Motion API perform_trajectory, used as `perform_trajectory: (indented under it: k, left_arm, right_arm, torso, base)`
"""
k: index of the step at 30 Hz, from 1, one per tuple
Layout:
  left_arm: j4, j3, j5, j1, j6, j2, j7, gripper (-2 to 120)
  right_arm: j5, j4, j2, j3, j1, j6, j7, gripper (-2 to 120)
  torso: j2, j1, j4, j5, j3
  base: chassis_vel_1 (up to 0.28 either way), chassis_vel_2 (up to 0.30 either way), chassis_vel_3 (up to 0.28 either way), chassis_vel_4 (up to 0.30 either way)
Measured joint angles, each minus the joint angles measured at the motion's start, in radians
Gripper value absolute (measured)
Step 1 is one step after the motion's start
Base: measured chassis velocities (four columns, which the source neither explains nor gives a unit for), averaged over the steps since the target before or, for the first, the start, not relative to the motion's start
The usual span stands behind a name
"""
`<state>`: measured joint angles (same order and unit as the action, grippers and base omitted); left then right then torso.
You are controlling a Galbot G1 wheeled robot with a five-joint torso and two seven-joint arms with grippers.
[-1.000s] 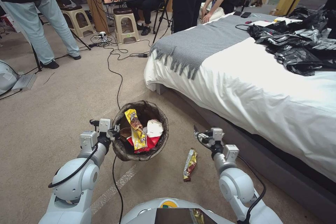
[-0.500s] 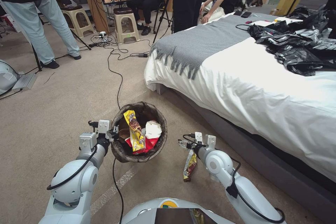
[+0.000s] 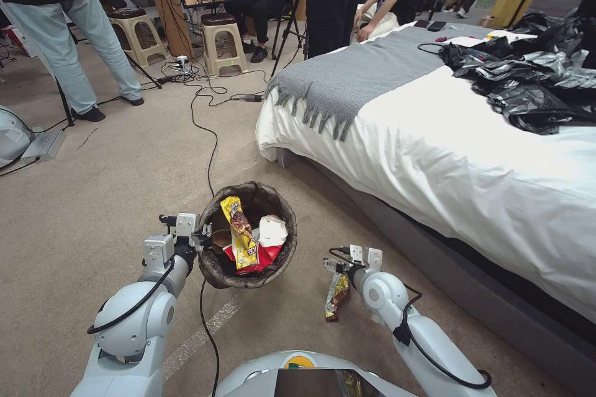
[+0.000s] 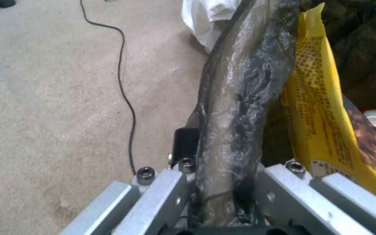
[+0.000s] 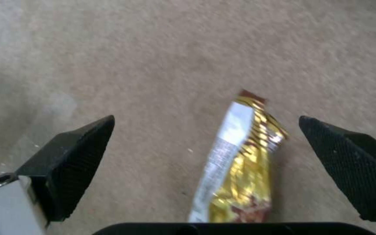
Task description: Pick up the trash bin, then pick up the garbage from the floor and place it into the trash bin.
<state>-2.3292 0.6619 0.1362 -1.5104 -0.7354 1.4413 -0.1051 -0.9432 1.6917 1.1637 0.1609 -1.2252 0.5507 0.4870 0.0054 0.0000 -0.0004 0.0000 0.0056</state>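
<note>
My left gripper (image 3: 200,234) is clamped on the rim of the trash bin (image 3: 249,273), pinching the folded brown liner between its fingers; in the left wrist view that rim (image 4: 236,107) runs straight up out of the jaws. The bin seems to hang off the carpet in front of my base, and I judge it fairly full: a yellow wrapper (image 3: 240,237) stands upright inside, a white wad (image 3: 272,229) beside it, something red (image 3: 264,256) beneath.

My right gripper (image 3: 332,263) hovers low over the carpet with its jaws spread wide and nothing between them. Directly under it lies the last piece of garbage I can see, a gold foil snack wrapper (image 3: 336,295), on the open carpet between the bin and the side of the bed (image 3: 434,155). In the right wrist view the wrapper (image 5: 239,160) lies lengthwise between my two black pads (image 5: 77,156), nearer the right-hand one.

To do this well I think I should centre myself across the wrapper's narrow width, then come straight down until the pads brush the carpet before closing. It looks flat, crinkled and slick, silver along one edge and brown at the ends, so a shallow pinch would probably slide off. I'd keep the bin steady while I reach.
</note>
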Motion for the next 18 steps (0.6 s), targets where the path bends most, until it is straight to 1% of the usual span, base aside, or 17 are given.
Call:
perform_trajectory:
  k: [8,11,16,18]
  left_arm:
    - [0.005,-0.007,-0.006,0.003,0.0,0.005,-0.004,0]
    - [0.005,-0.007,-0.007,0.004,0.0,0.004,-0.004,0]
    - [0.005,-0.005,-0.006,0.005,0.0,0.003,-0.004,0]
    - [0.005,-0.006,-0.006,0.006,0.0,0.003,-0.004,0]
  right_arm:
    - [0.025,-0.004,0.001,0.018,-0.039,-0.009,0.0,100]
    - [0.049,-0.035,0.035,0.013,-0.041,-0.015,-0.004,100]
    - [0.071,-0.065,0.067,0.012,-0.045,-0.021,-0.013,100]
    - [0.093,-0.095,0.085,0.015,-0.046,-0.03,-0.027,100]
  torso:
    - [0.0,0.0,0.0,-0.0001,0.0]
    - [0.0,0.0,0.0003,0.0,0.0]
    - [0.0,0.0,0.0002,-0.0001,0.0]
    - [0.0,0.0,0.0002,0.0,0.0]
  base:
    - [0.0,0.0,0.0,0.0]
    - [0.0,0.0,0.0,0.0]
    - [0.0,0.0,0.0,0.0]
    - [0.0,0.0,0.0,0.0]
